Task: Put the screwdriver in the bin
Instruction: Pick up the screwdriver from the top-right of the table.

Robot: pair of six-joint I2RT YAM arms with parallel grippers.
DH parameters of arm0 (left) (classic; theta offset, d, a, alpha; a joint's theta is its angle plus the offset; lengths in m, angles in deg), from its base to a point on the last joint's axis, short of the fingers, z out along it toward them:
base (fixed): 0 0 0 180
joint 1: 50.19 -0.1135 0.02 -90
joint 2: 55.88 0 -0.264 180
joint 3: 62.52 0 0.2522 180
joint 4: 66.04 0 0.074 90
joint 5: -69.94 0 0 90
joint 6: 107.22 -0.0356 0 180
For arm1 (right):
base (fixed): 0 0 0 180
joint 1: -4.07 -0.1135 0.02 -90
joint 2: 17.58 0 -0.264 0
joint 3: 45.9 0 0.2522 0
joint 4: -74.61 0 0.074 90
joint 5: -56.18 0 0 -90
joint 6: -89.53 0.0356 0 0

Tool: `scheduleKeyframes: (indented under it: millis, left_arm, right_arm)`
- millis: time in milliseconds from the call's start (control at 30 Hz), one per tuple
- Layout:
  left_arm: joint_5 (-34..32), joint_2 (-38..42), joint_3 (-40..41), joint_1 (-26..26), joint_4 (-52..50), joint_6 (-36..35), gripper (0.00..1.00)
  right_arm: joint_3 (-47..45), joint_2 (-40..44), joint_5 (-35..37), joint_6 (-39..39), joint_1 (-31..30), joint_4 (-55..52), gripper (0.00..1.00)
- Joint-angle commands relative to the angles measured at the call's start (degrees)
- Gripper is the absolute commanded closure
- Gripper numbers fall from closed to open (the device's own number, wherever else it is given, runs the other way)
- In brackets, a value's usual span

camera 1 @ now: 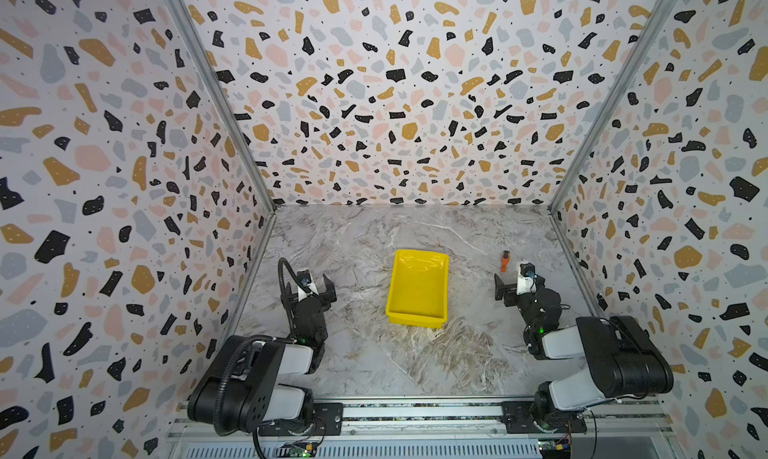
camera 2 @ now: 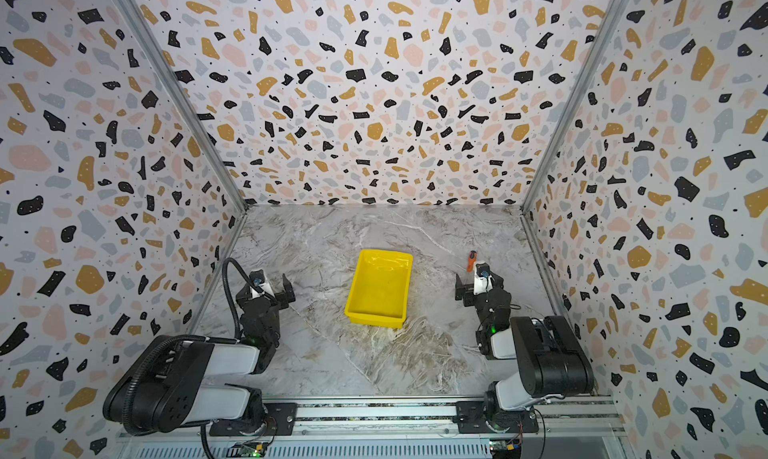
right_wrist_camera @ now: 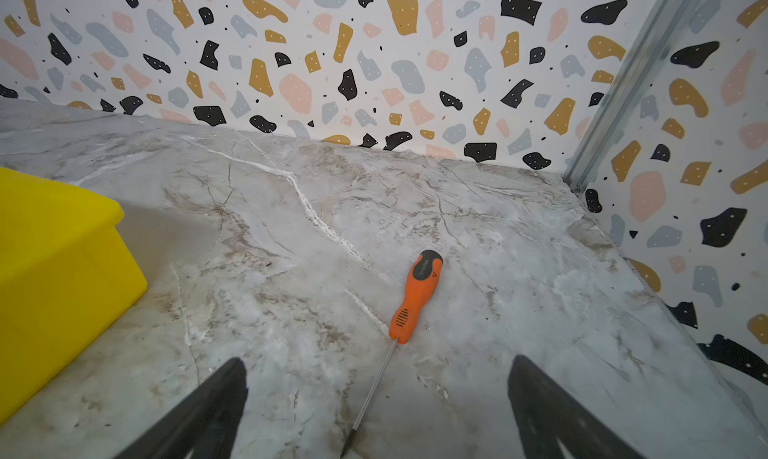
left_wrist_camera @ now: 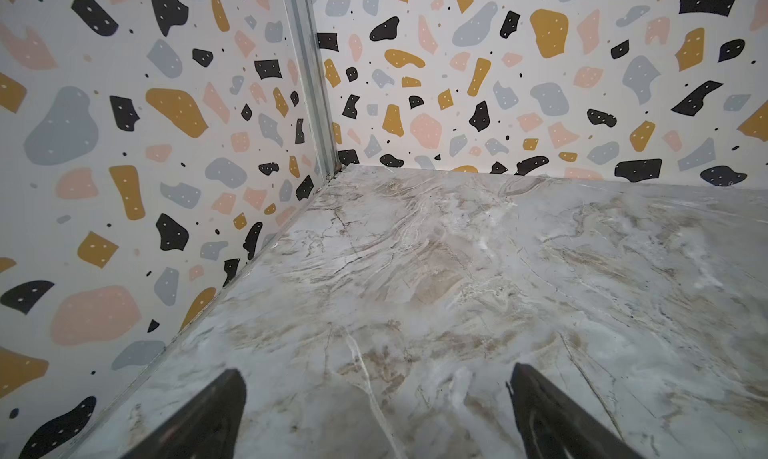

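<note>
Right wrist cam, screwdriver [right_wrist_camera: 415,297] handle ahead, shaft tip btwn right pincer [right_wrist_camera: 376,361] jaws, wide open, empty.

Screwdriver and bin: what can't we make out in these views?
- Screwdriver shaft: both top views, too thin or behind the right gripper; only handle shows.
- Screwdriver tip type: right wrist view, too small, blurred.
- Bin interior: right wrist view, cut off by frame edge; only outer walls show.
</note>
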Motion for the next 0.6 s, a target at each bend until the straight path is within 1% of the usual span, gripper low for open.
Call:
scheduleKeyframes:
  millis: [0,267,567]
  left_arm:
    - [0.37,0.92,0.48,-0.20,2.78,0.55,0.00]
    - [0.57,0.97,0.50,-0.18,2.65,0.55,0.00]
    - [0.52,0.91,0.47,-0.18,2.69,0.58,0.00]
  right_arm:
    - [0.93,0.60,0.46,0.22,-0.38,-0.03,0.01]
    - [0.39,0.72,2.15,-0.16,-1.16,0.69,0.01]
    - [0.38,0.75,2.35,-0.19,-1.22,0.69,0.01]
